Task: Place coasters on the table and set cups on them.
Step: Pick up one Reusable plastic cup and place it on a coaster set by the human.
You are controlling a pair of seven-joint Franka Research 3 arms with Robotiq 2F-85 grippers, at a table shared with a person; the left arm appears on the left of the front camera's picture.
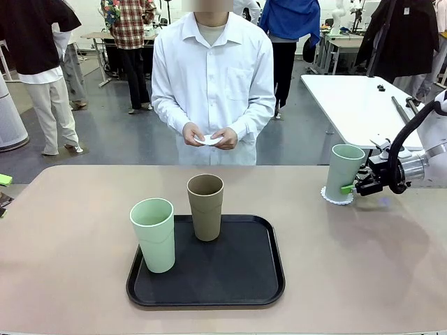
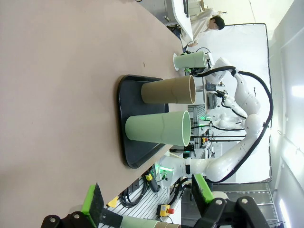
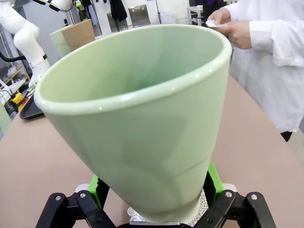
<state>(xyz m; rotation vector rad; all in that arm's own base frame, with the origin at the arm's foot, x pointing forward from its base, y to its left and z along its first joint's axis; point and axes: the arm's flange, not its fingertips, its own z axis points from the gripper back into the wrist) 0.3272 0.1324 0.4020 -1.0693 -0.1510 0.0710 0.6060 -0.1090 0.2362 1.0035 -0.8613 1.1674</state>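
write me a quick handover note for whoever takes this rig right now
Left gripper: open, empty.
Right gripper: open, pads either side of the mint cup, which stands on a coaster at the table's right side.
Tray: second mint cup and brown cup.
Person's hands hold a white disc, likely a coaster.
Done: one cup set. Left: two.

The mint cup covers most of the coaster under it, leaving only bits of lacy edge. The white item in the person's hands is likely a coaster.
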